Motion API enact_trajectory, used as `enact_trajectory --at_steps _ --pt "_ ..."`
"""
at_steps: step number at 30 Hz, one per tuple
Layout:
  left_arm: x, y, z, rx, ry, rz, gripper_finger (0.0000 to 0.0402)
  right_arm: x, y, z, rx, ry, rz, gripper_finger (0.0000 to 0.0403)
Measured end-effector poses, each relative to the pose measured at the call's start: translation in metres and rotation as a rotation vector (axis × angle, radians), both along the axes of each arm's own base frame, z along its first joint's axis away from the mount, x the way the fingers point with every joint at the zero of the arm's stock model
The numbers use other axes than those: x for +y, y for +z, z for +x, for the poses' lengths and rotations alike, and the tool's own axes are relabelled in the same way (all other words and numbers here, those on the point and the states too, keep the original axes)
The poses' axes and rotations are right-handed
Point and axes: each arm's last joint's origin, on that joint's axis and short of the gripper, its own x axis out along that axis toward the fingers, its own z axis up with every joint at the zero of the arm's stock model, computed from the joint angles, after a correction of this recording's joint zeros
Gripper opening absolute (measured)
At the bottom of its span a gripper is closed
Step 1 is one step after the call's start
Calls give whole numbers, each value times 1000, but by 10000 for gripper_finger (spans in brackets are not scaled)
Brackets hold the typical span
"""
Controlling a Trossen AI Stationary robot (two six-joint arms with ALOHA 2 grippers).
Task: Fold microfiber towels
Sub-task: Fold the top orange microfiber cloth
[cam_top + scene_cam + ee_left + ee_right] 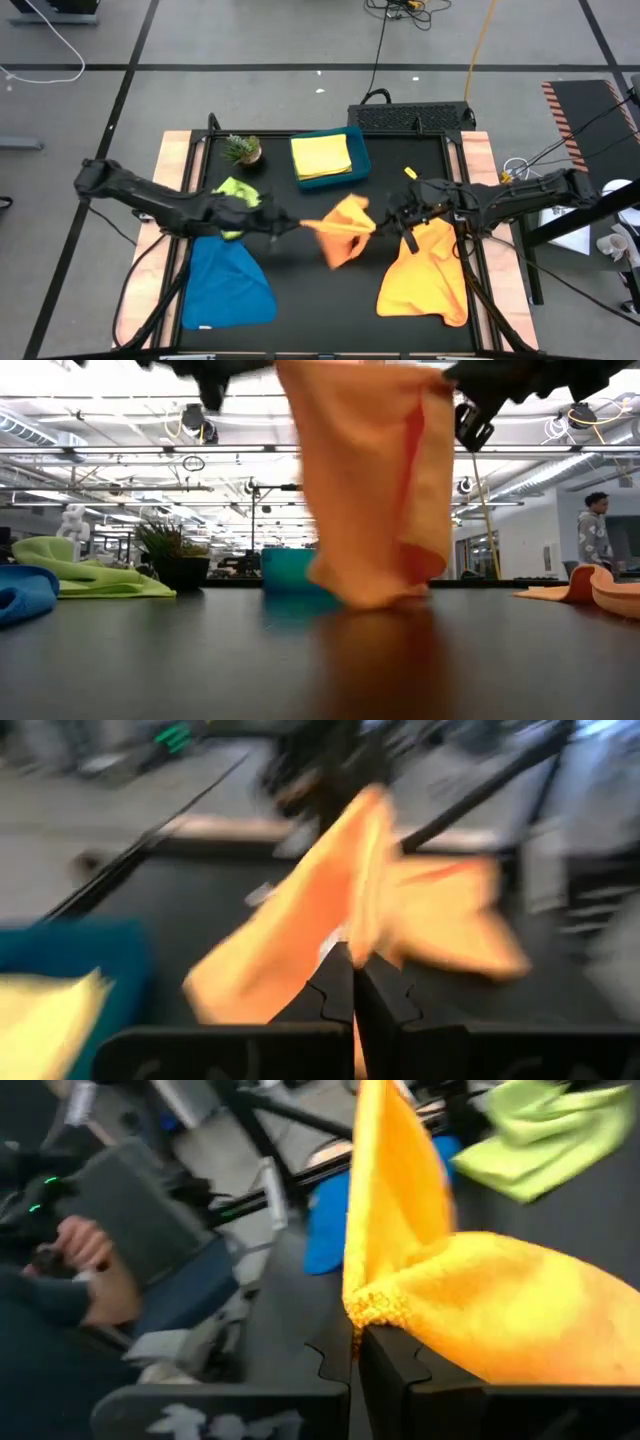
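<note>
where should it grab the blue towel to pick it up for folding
Probably at a near corner of the blue towel, coming straight down from above. It lies crumpled but mostly spread on the table's left front, and its near edge sits flat and free of the lime green towel behind it, so fingers could pinch a single layer there. The left gripper is nearest, but is now holding the orange towel.
</note>
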Motion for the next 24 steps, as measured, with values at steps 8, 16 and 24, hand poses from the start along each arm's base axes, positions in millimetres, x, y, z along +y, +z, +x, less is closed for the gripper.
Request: enact_trajectory --at_steps 8,16,24 --pt "-20 7 -23 46 -86 -1 1 12 -12 -3 93 27 75 2" --pt "-9 -36 10 223 60 -44 4 -9 -52 -3 244 -138 122 2" --pt "-23 -92 62 133 -105 -28 82 -20 -62 5 261 -187 123 2"
